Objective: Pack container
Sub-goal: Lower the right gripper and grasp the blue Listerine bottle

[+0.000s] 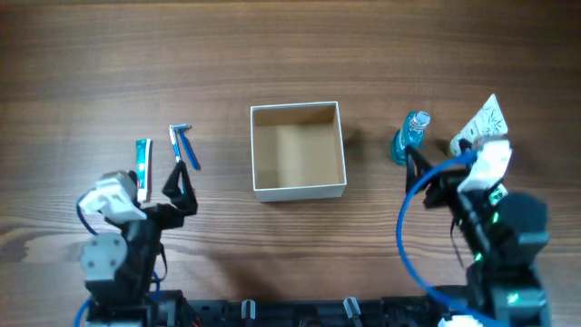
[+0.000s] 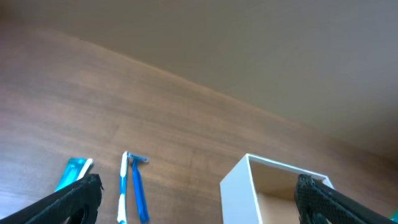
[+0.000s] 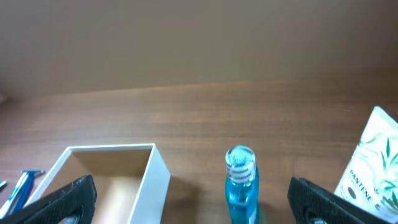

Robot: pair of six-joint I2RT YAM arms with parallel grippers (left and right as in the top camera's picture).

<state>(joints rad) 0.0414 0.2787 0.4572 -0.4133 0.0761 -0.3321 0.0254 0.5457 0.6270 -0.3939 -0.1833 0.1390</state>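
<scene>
Black fingers on both arms stand wide apart, gripping nothing. Left gripper [image 1: 160,193] hangs at the near left of the table, right gripper [image 1: 452,168] at the near right.

Just ahead of the left one lie a slim blue-and-white item [image 1: 142,166] and a blue razor [image 1: 183,145]. They are side by side, touching at their heads. Both have their long axis running away from the robot, roughly in line with the fingers' reach.

Just ahead of the right one stands a blue bottle [image 1: 410,138], upright, framed between the fingers in the wrist view. A green-and-white sachet [image 1: 478,123] is to its right, a little farther out.

Mid-table, between the two groups, sits the container [image 1: 300,191], open top up, tan floor bare, nothing packed. It lies forward-right of the left gripper and forward-left of the right.

Judgement: neither arm is clearly nearer the box. The bottle is near the right gripper's left fingertip, so a pick there needs least travel, then a carry leftward.
</scene>
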